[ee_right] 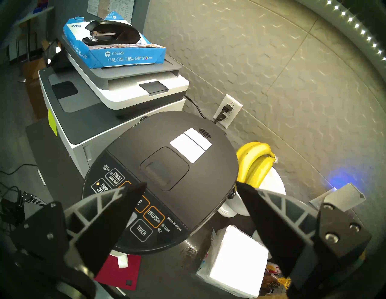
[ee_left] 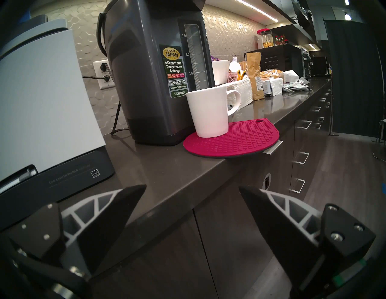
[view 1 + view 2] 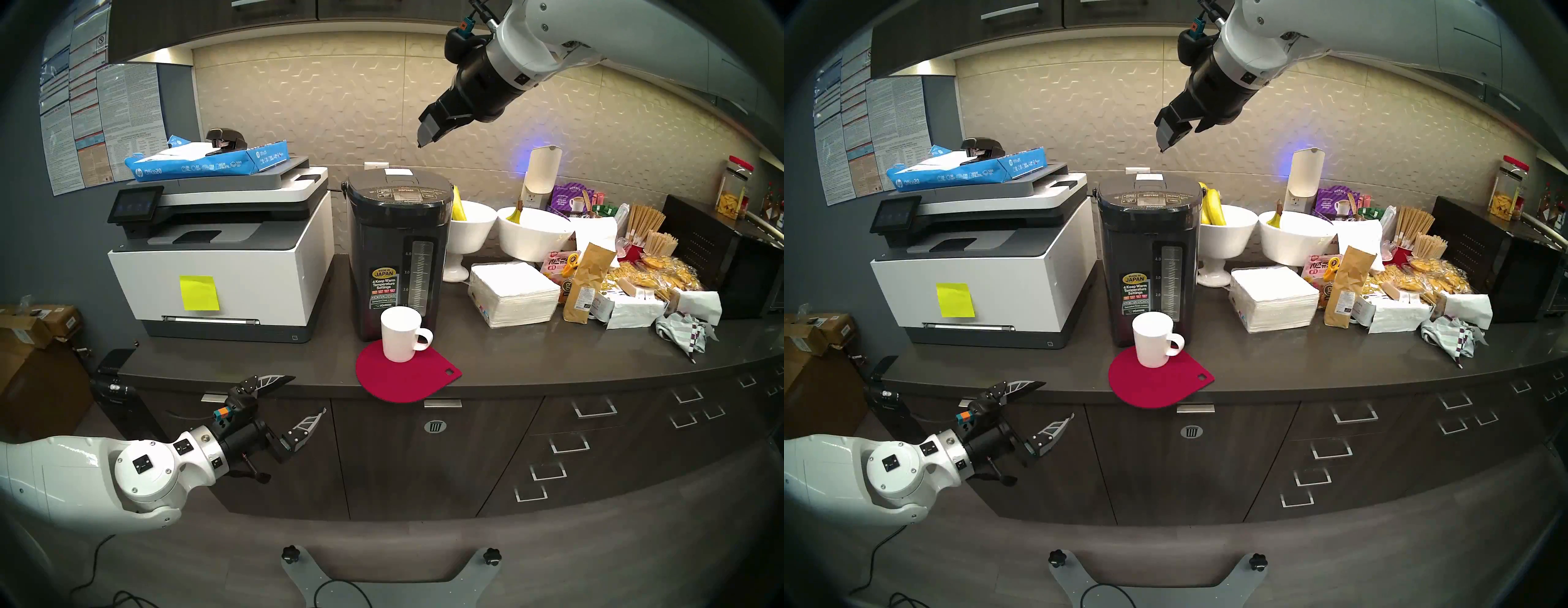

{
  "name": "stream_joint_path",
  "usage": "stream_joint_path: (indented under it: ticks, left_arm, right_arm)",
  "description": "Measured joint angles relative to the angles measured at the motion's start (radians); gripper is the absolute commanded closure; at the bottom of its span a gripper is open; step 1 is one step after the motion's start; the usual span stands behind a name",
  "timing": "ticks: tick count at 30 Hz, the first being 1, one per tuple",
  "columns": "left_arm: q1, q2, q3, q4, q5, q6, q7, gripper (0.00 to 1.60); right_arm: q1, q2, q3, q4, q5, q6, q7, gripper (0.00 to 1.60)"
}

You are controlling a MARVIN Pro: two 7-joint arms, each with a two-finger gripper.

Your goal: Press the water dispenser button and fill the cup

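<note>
The dark water dispenser (image 3: 399, 254) stands on the counter beside the printer. Its DISPENSE button (image 3: 405, 190) is in the middle of the top panel. In the right wrist view the button (image 1: 140, 203) is mostly hidden behind one finger. The white cup (image 3: 401, 333) stands upright on a red mat (image 3: 403, 378) against the dispenser's front, handle to the right. My right gripper (image 3: 428, 136) hangs open well above the dispenser's lid, fingers pointing down, holding nothing. My left gripper (image 3: 309, 393) is open and empty, low at the counter's front edge, left of the cup (image 2: 208, 112).
A white-and-grey printer (image 3: 220, 254) with a paper ream and stapler on top stands left of the dispenser. To the right are white bowls with bananas (image 3: 469, 229), a napkin stack (image 3: 513, 293), snack bags and a black appliance (image 3: 721, 263). Wall cabinets hang overhead.
</note>
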Motion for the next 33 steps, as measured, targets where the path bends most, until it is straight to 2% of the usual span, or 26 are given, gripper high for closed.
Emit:
stream_joint_path:
  ticks: [9,10,12,13,15,16,18,19,25,33]
  left_arm:
    - [-0.001,0.000,0.002,0.000,0.000,0.000,0.000,0.00]
    - [-0.001,0.000,0.002,0.000,0.000,0.000,0.000,0.00]
    - [-0.002,0.000,0.002,0.000,0.000,0.000,0.000,0.00]
    - [-0.002,0.000,0.002,0.000,0.000,0.000,0.000,0.00]
    - [-0.002,0.000,0.002,0.000,0.000,0.000,0.000,0.00]
    - [-0.002,0.000,0.003,0.000,0.000,0.000,0.000,0.00]
    - [-0.002,0.000,0.003,0.000,0.000,0.000,0.000,0.00]
    - [-0.003,0.000,0.003,0.000,0.000,0.000,0.000,0.00]
    - [-0.003,0.000,0.004,0.000,0.000,0.000,0.000,0.00]
    - [-0.004,0.000,0.005,0.000,0.000,0.000,0.000,0.00]
  right_arm:
    - [0.013,-0.017,-0.001,0.023,-0.044,0.060,0.061,0.00]
    - [0.013,-0.018,-0.001,0.026,-0.050,0.063,0.066,0.06]
    - [0.014,-0.021,-0.001,0.031,-0.058,0.069,0.075,0.06]
    - [0.015,-0.023,-0.001,0.035,-0.062,0.072,0.079,0.84]
    - [0.015,-0.026,-0.001,0.042,-0.071,0.078,0.088,0.84]
    - [0.016,-0.028,-0.001,0.046,-0.075,0.080,0.093,1.48]
    - [0.017,-0.032,-0.001,0.054,-0.084,0.087,0.103,1.48]
    - [0.018,-0.033,0.000,0.056,-0.087,0.089,0.108,1.60]
    - [0.026,-0.033,0.001,0.046,-0.102,0.106,0.123,1.60]
    - [0.036,-0.019,0.002,-0.038,-0.100,0.131,0.102,1.60]
